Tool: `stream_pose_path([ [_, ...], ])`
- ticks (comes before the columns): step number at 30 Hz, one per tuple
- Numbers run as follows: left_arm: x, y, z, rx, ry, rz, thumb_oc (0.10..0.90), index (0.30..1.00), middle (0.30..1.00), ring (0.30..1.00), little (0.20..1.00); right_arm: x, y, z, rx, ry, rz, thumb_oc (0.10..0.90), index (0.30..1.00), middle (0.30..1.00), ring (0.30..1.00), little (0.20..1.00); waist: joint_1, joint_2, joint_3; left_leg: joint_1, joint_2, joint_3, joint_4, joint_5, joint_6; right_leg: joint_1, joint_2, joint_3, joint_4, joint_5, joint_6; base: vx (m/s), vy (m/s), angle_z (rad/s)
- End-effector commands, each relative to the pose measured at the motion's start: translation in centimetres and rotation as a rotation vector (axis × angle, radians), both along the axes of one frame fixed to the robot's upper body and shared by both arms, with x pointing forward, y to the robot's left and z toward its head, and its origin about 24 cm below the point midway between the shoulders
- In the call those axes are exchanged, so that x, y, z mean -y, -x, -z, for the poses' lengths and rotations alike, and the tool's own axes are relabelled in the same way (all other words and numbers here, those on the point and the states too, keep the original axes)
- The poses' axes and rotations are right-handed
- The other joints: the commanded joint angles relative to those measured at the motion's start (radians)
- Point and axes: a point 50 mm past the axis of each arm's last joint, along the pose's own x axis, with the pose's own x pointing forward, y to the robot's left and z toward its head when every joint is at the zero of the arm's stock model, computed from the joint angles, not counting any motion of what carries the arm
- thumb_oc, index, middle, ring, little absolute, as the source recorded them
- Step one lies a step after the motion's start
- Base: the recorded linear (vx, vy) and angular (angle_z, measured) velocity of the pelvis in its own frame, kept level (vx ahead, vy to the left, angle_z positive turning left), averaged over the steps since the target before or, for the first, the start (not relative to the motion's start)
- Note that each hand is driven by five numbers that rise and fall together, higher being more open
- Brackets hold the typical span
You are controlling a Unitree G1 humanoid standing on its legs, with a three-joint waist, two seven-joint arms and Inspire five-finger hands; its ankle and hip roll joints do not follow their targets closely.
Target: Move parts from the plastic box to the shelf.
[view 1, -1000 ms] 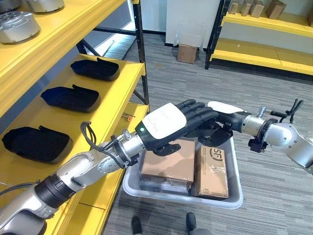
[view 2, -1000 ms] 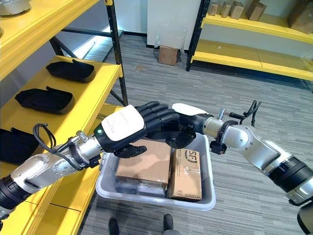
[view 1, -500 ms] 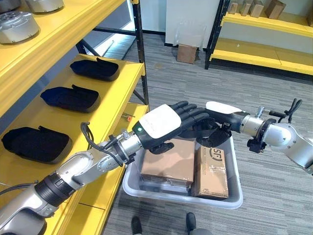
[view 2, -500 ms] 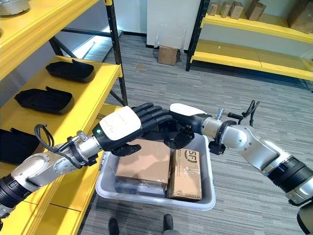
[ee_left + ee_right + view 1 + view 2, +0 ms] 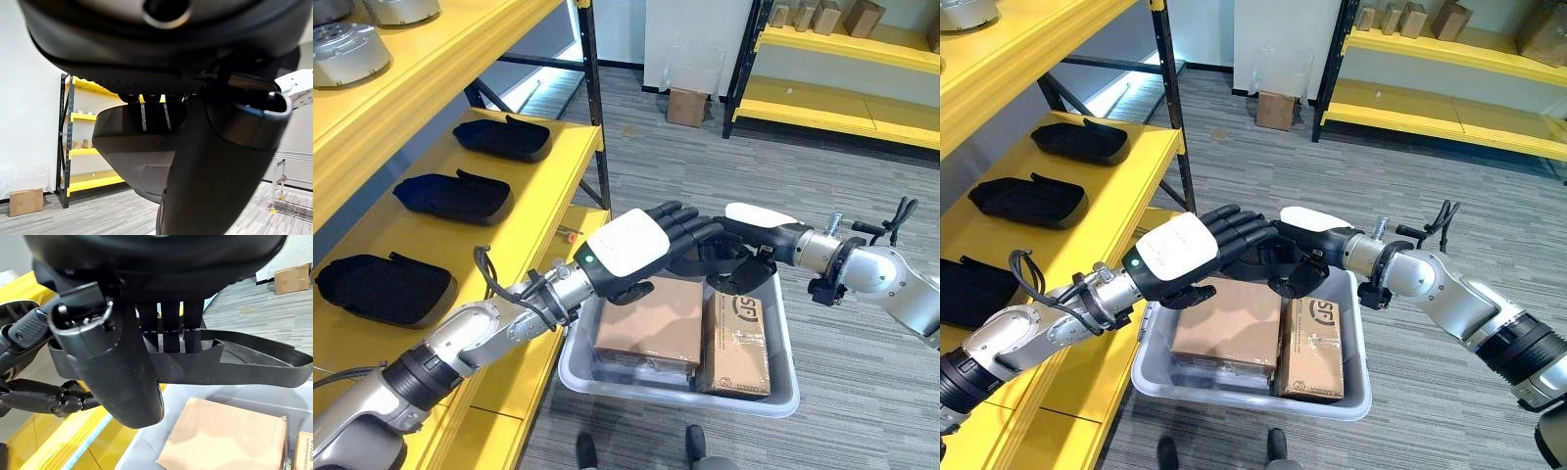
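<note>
On the left stands the yellow metal shelf [image 5: 524, 211], its middle board carrying three black moulded plastic trays [image 5: 453, 196] in a row from near to far; a grey round metal part [image 5: 347, 51] sits on the board above. To the right of the shelf's edge, the left hand [image 5: 636, 247] hovers above the grey plastic box [image 5: 781, 387]; its fingers [image 5: 690, 225] are open beside a black moulded plastic tray part [image 5: 254, 363], not yet gripping it. Meeting it from the right, the right hand [image 5: 754, 230] grips the same black part, fingers [image 5: 171, 328] hooked over its rim and thumb [image 5: 115, 362] pressed on the near wall, so the part hangs from the right hand, clear of the box. Below them the box rests on the grey carpeted floor [image 5: 695, 166], holding a flat brown cardboard carton [image 5: 651, 323] on the left and a narrower printed brown cardboard carton [image 5: 736, 338] just beside it on the right. Farther off, a small cardboard box [image 5: 687, 106] stands on the floor by a white wall; a second yellow shelf [image 5: 842, 93] runs along the far right.
</note>
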Motion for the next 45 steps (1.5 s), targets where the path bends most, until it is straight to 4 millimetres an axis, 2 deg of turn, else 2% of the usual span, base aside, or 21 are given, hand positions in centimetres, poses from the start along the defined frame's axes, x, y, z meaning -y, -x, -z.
stream_pose_path([
  [1,0.1,-1.9,-2.5,0.13,-0.031,-0.018,0.9,1.0,1.0,1.0,1.0,-3.6,0.0,-7.3,0.274,-0.114,-0.171,0.4,0.3,0.3,0.3,0.3,-0.007,-0.027,-0.097,0.084,0.068,0.065,-0.008,-0.089,-0.052,0.096,-0.058,-0.018,-0.001,-0.109,0.078,0.0,0.0,0.0],
  [11,-0.3,-2.6,-1.7,0.114,-0.063,-0.052,0.9,1.0,1.0,1.0,1.0,-3.7,-0.2,-7.6,0.288,-0.127,-0.168,0.4,0.3,0.3,0.3,0.3,-0.01,-0.028,-0.097,0.084,0.067,0.066,-0.008,-0.09,-0.051,0.096,-0.056,-0.016,-0.001,-0.111,0.077,0.0,0.0,0.0],
  [12,-0.2,-2.6,-1.7,0.114,-0.065,-0.05,0.784,0.838,0.838,0.838,0.838,-3.7,-0.2,-7.6,0.288,-0.129,-0.17,0.4,0.3,0.3,0.3,0.3,-0.011,-0.028,-0.098,0.085,0.068,0.067,-0.008,-0.09,-0.051,0.096,-0.056,-0.016,-0.001,-0.111,0.077,0.0,0.0,0.0],
  [13,-0.2,-2.6,-1.6,0.114,-0.068,-0.05,0.608,0.591,0.591,0.591,0.591,-3.8,-0.2,-7.6,0.287,-0.132,-0.172,0.4,0.3,0.3,0.3,0.3,-0.01,-0.028,-0.098,0.085,0.068,0.067,-0.008,-0.09,-0.051,0.097,-0.056,-0.016,-0.001,-0.111,0.077,0.0,0.0,0.0],
  [14,-0.1,-2.6,-1.6,0.117,-0.073,-0.049,0.4,0.3,0.3,0.3,0.3,-3.9,-0.2,-7.6,0.288,-0.134,-0.175,0.4,0.3,0.3,0.3,0.3,-0.01,-0.028,-0.099,0.085,0.068,0.067,-0.008,-0.091,-0.052,0.096,-0.056,-0.016,-0.001,-0.111,0.077,0.0,0.0,0.0],
  [34,-0.2,-3.5,-0.3,0.064,-0.039,-0.103,0.4,0.3,0.3,0.3,0.3,-4.6,0.0,-8.1,0.309,-0.168,-0.207,0.4,0.3,0.3,0.3,0.3,-0.018,-0.025,-0.102,0.093,0.068,0.071,-0.008,-0.093,-0.05,0.101,-0.055,-0.01,-0.001,-0.115,0.074,0.0,0.0,0.0],
  [44,-0.5,-3.5,0.2,0.042,-0.024,-0.12,0.4,0.3,0.3,0.3,0.3,-3.9,0.1,-8.4,0.326,-0.24,-0.18,0.4,0.3,0.3,0.3,0.3,-0.022,-0.019,-0.101,0.095,0.07,0.074,-0.008,-0.094,-0.049,0.098,-0.055,-0.009,-0.001,-0.113,0.074,0.0,0.0,0.0],
  [45,-0.6,-3.6,0.3,0.042,-0.02,-0.127,0.4,0.3,0.3,0.3,0.3,-3.5,-0.1,-8.2,0.322,-0.268,-0.157,0.486,0.421,0.421,0.421,0.421,-0.023,-0.018,-0.101,0.095,0.07,0.075,-0.008,-0.094,-0.049,0.098,-0.055,-0.01,-0.001,-0.113,0.074,0.0,0.0,0.0],
])
